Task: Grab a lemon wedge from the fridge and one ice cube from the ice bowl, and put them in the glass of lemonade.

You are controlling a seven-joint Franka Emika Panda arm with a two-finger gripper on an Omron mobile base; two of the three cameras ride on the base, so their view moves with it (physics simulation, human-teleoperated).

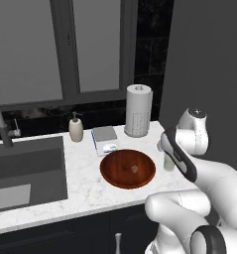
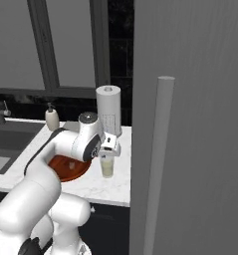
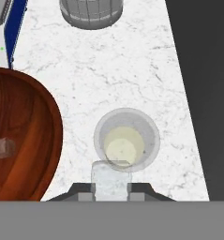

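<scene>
In the hand view my gripper (image 3: 111, 195) is shut on a pale translucent ice cube (image 3: 111, 177), held just above the near rim of the glass of lemonade (image 3: 127, 140). The glass (image 2: 107, 167) stands on the white marble counter, right of the reddish-brown ice bowl (image 1: 127, 168), directly under my gripper (image 2: 109, 151). Another ice cube (image 3: 2, 148) lies inside the bowl (image 3: 24, 140). The grey fridge (image 2: 190, 124) is closed, its bar handle (image 2: 158, 159) facing me. The lemon wedge is out of view.
A white paper-towel roll (image 1: 138, 110) stands behind the glass. A beige soap dispenser (image 1: 76, 127) and a blue-edged box (image 1: 105, 139) sit behind the bowl. The dark sink (image 1: 26, 171) with its tap lies to the left. The fridge side (image 1: 209, 74) walls the counter's right end.
</scene>
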